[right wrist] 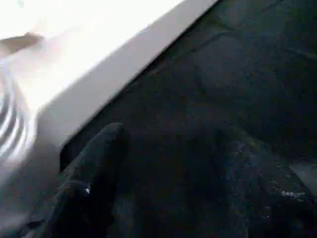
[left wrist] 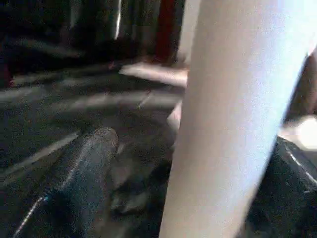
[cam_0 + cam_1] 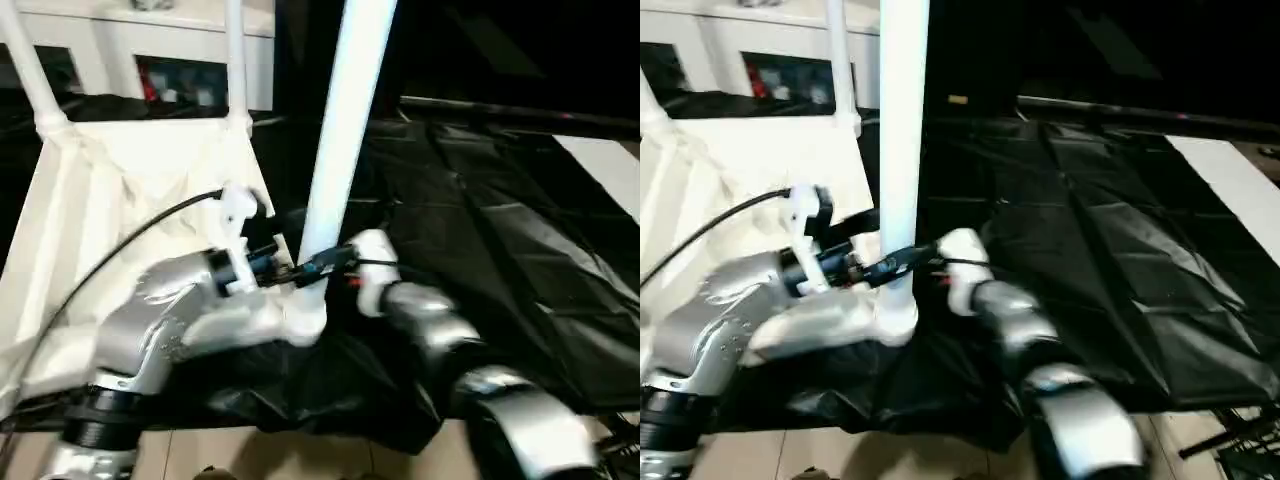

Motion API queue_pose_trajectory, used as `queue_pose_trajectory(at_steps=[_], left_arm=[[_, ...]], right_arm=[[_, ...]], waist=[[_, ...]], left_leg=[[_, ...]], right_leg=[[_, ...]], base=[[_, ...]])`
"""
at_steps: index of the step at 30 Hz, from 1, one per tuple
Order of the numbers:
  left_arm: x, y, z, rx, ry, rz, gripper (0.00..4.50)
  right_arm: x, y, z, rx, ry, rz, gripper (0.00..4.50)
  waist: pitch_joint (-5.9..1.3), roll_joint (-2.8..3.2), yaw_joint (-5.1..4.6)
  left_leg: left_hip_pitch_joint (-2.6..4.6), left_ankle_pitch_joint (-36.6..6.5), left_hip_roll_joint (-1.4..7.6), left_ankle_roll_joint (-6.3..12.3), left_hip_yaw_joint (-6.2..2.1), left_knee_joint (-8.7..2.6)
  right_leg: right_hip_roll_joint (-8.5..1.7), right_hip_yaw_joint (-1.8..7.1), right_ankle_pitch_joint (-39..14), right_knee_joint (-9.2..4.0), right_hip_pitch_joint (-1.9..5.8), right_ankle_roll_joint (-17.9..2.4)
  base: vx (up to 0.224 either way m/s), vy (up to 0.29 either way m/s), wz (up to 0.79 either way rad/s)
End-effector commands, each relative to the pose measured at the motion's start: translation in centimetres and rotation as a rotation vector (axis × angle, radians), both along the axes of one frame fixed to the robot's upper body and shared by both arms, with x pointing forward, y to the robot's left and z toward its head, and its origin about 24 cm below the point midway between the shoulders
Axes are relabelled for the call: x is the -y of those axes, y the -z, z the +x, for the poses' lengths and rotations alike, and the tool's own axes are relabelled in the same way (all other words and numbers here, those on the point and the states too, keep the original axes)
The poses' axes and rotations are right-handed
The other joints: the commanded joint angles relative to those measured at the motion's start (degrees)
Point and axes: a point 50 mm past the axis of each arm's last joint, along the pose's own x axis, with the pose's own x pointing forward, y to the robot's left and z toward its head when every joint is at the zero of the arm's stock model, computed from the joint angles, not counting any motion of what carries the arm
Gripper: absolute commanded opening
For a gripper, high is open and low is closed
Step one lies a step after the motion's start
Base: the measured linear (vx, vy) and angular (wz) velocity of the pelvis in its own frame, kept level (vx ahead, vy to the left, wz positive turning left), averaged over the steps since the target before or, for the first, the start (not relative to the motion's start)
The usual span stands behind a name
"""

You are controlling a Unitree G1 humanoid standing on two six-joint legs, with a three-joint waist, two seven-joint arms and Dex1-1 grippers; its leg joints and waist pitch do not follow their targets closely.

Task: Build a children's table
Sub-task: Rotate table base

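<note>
the third leg [image 3: 340, 130] is standing up from the near corner of the upturned table top [image 3: 110, 190], and the job in hand looks like seating it in its corner socket [image 3: 305, 315] – two other legs [image 3: 30, 70] are already rising from the far corners, so by my reading the build is a little past halfway.

the left gripper [image 2: 163, 163] is sitting around the lower part of this leg with its fingers [image 2: 79, 173] spread wide; in the left wrist view the white tube is running up between the two black fingers, and i cannot tell whether either one is pressing on it. the right gripper [image 1: 163, 163] is down just beside the table top's edge at the black sheet [image 3: 480, 230], its fingers [image 1: 94, 168] parted and nothing between them. in the head views the right forearm [image 3: 430, 320] is reaching in from the right, close to the foot of the leg.

the next move probably calls for the leg to be steadied and pushed or twisted down until it is sitting fully home – the left fingers would need to close on the tube first, and the right arm could be bracing the top near the socket. the leg is leaning slightly, so squaring it to the socket matters before any pressing. the fourth corner is lying out of sight.
</note>
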Motion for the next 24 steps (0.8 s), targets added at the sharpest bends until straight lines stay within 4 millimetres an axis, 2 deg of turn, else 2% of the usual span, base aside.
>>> queue_pose_trajectory(at_steps=[1, 2, 4, 6, 7, 8, 9, 10, 11, 12, 13, 15, 16, 18, 20, 23, 24], left_arm=[[-0.3, 2.0, -0.6, -0.036, 0.020, 0.116, 4.45], [-0.4, 2.4, -0.8, -0.045, 0.030, 0.135, 4.45], [-0.8, 3.4, -1.5, -0.095, 0.074, 0.168, 4.45], [-1.1, 4.0, -1.6, -0.109, 0.082, 0.202, 4.45], [-1.3, 4.3, -1.6, -0.112, 0.082, 0.226, 4.45], [-1.8, 5.0, -1.5, -0.123, 0.083, 0.274, 4.45], [-2.1, 5.2, -1.4, -0.125, 0.088, 0.292, 4.29], [-2.2, 5.2, -1.4, -0.123, 0.091, 0.296, 4.11], [-2.5, 5.0, -1.2, -0.122, 0.096, 0.295, 4.11], [-2.6, 5.0, -1.1, -0.121, 0.098, 0.295, 4.11], [-2.8, 4.9, -1.1, -0.125, 0.108, 0.303, 3.92], [-3.1, 4.8, -1.1, -0.127, 0.122, 0.330, 3.76], [-3.5, 4.8, -1.3, -0.140, 0.138, 0.351, 3.65], [-3.9, 4.7, -1.4, -0.148, 0.139, 0.359, 3.59], [-4.3, 4.7, -1.4, -0.148, 0.138, 0.359, 3.23], [-4.9, 4.6, -1.3, -0.141, 0.133, 0.372, 3.21], [-5.1, 4.6, -1.3, -0.140, 0.129, 0.383, 2.94]], right_arm=[[1.4, -0.7, 0.1, 0.039, -0.002, 0.021, 3.19], [1.7, -0.8, 0.0, 0.043, -0.005, 0.020, 3.19], [3.3, -1.0, -0.6, 0.057, -0.032, 0.010, 3.19], [4.2, -1.1, -1.0, 0.061, -0.049, -0.002, 3.19], [4.6, -1.1, -1.2, 0.063, -0.058, -0.009, 3.19], [5.3, -1.3, -1.6, 0.068, -0.079, -0.022, 3.19], [5.7, -1.4, -1.9, 0.070, -0.093, -0.029, 3.19], [6.0, -1.5, -2.1, 0.071, -0.108, -0.034, 3.19], [6.5, -1.8, -2.6, 0.065, -0.147, -0.040, 3.19], [6.7, -1.9, -2.8, 0.062, -0.160, -0.041, 3.19], [6.9, -2.1, -3.2, 0.056, -0.189, -0.045, 3.19], [7.2, -2.3, -3.8, 0.046, -0.227, -0.050, 3.19], [7.3, -2.5, -4.3, 0.039, -0.258, -0.058, 3.19], [7.6, -2.8, -4.9, 0.028, -0.279, -0.063, 3.19], [7.7, -3.0, -5.3, 0.019, -0.293, -0.066, 3.19], [7.6, -3.6, -5.8, 0.006, -0.315, -0.062, 3.19], [7.6, -3.7, -5.8, 0.004, -0.322, -0.062, 3.19]], waist=[[-3.54, 1.63, 0.39], [-3.51, 1.53, 0.22], [-3.54, 1.87, 0.35], [-3.52, 1.69, 0.52], [-3.42, 2.08, 0.49], [-3.43, 2.98, 0.55], [-3.32, 2.73, 0.72], [-3.30, 2.42, 0.68], [-3.37, 2.87, 0.97], [-3.32, 2.78, 0.97], [-3.25, 3.08, 1.07], [-3.24, 2.93, 1.10], [-3.18, 3.34, 1.23], [-3.18, 3.28, 1.12], [-3.13, 3.05, 1.00], [-3.19, 3.00, 1.10], [-3.19, 3.03, 1.08]], left_leg=[[0.64, -20.1, 0.21, -1.15, 0.38, -3.95], [0.49, -20.2, 0.18, -1.12, 0.35, -4.02], [0.62, -20.1, 0.24, -1.07, 0.36, -4.00], [0.76, -20.5, 0.21, -0.92, 0.43, -3.97], [0.83, -21.7, 0.15, -0.83, 0.46, -4.02], [0.88, -22.0, 0.10, -1.16, 0.31, -4.03], [1.03, -22.7, -0.06, -0.75, 0.40, -3.95], [0.82, -22.8, -0.15, -0.45, 0.34, -4.04], [1.06, -22.5, -0.10, -0.35, 0.39, -3.95], [1.00, -22.3, -0.14, -0.12, 0.44, -3.89], [0.85, -22.0, -0.13, -0.01, 0.37, -3.98], [0.72, -21.9, -0.20, 0.12, 0.33, -3.97], [0.95, -22.3, -0.15, 0.29, 0.35, -3.94], [0.76, -22.1, -0.18, 0.41, 0.26, -4.01], [0.79, -22.1, -0.20, 0.43, 0.34, -3.94], [0.81, -21.3, -0.14, 0.65, 0.33, -3.90], [0.74, -21.3, -0.18, 0.66, 0.29, -3.92]], right_leg=[[-2.52, 2.27, -17.5, -4.76, 2.71, -8.4], [-2.47, 2.24, -17.8, -4.74, 2.77, -8.4], [-2.51, 2.30, -17.1, -4.73, 2.70, -8.9], [-2.39, 2.29, -17.3, -4.89, 2.63, -9.0], [-2.25, 2.25, -17.9, -5.24, 2.57, -8.9], [-2.29, 2.28, -17.8, -4.99, 2.56, -9.1], [-2.12, 2.22, -18.8, -5.40, 2.52, -8.3], [-2.21, 2.14, -20.3, -5.64, 2.81, -7.9], [-2.28, 2.23, -20.6, -5.71, 2.68, -8.1], [-2.19, 2.24, -20.5, -5.73, 2.68, -8.1], [-2.19, 2.20, -20.6, -5.74, 2.82, -8.1], [-2.29, 2.10, -22.1, -5.79, 2.90, -7.9], [-2.28, 2.13, -23.3, -6.03, 2.70, -7.3], [-2.25, 2.08, -24.1, -6.01, 2.80, -6.8], [-2.23, 2.04, -25.4, -6.19, 2.59, -6.5], [-2.29, 2.08, -25.9, -6.20, 2.46, -6.0], [-2.30, 2.02, -26.1, -6.24, 2.51, -5.9]], base=[[0.000, 0.000, 0.00], [0.000, 0.000, 0.00], [0.000, 0.000, 0.00], [0.000, 0.000, 0.00], [0.000, 0.000, 0.00], [0.000, 0.000, 0.00], [0.000, 0.000, 0.00], [0.000, 0.000, 0.00], [0.000, 0.000, 0.00], [0.000, 0.000, 0.00], [0.000, 0.000, 0.00], [0.000, 0.000, 0.00], [0.000, 0.000, 0.00], [0.000, 0.000, 0.00], [0.000, 0.000, 0.00], [0.000, 0.000, 0.00], [0.000, 0.000, 0.00]])
